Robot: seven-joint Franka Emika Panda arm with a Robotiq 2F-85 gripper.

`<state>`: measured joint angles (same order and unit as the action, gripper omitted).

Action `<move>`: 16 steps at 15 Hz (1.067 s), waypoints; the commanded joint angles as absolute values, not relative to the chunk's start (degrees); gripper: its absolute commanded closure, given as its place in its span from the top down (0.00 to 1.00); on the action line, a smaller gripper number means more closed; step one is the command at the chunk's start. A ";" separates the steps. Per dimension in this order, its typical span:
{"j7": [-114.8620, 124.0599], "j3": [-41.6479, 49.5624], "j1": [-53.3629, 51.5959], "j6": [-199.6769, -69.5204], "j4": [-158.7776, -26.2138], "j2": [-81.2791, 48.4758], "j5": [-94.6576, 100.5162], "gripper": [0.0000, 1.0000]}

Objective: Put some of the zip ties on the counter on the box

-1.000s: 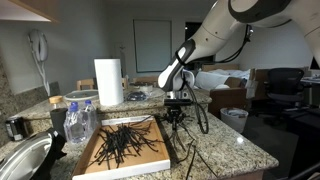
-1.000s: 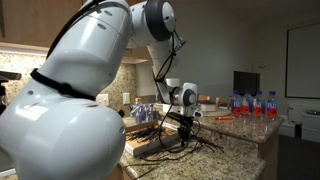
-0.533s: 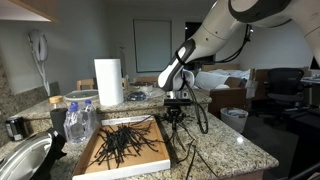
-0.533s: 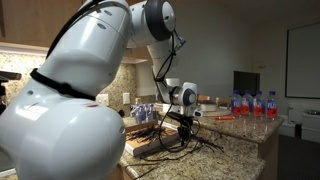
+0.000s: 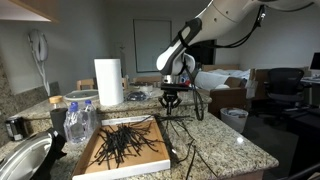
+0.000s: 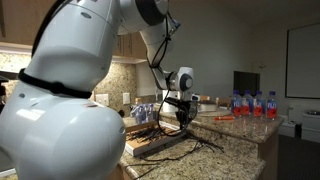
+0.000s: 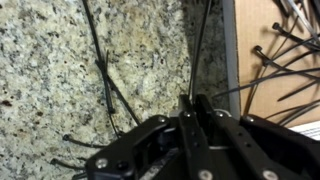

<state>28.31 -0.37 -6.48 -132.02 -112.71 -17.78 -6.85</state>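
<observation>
Closest in, from the wrist view: gripper [image 7: 190, 100] pressed together, pinching the held zip ties [image 7: 197, 50], thin black strands running out from between the fingertips. Directly beyond the tips, speckled counter [image 7: 150, 45], with loose zip ties [image 7: 105, 75] crossed on it off to one side of the gripper. On the opposite side, just beside the tips, white rim and tan floor of the box [image 7: 262, 25], with piled zip ties [image 7: 292, 42] inside.

In an exterior view: gripper [image 5: 170, 101] pointing down, clear of the counter [image 5: 230, 150], held zip ties [image 5: 178, 128] dangling under it, lower ends at or near the stone; cannot tell whether touching. Box [image 5: 118, 171] low and to the side of the gripper, nearer the camera, carrying the piled zip ties [image 5: 122, 143]. Past the box from the gripper: packed water bottles [image 5: 78, 120], a paper towel roll [image 5: 108, 82], the edge of a metal bowl [image 5: 20, 160].

In an exterior view: gripper [image 6: 185, 118] above the counter [image 6: 245, 140], held zip ties [image 6: 190, 135] fanning out below it, box [image 6: 148, 147] just beside those strands. Far behind the gripper, a row of far water bottles [image 6: 250, 103].
</observation>
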 commanded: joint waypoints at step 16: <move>60.27 -4.74 -27.91 -113.03 -81.73 -30.15 18.26 0.36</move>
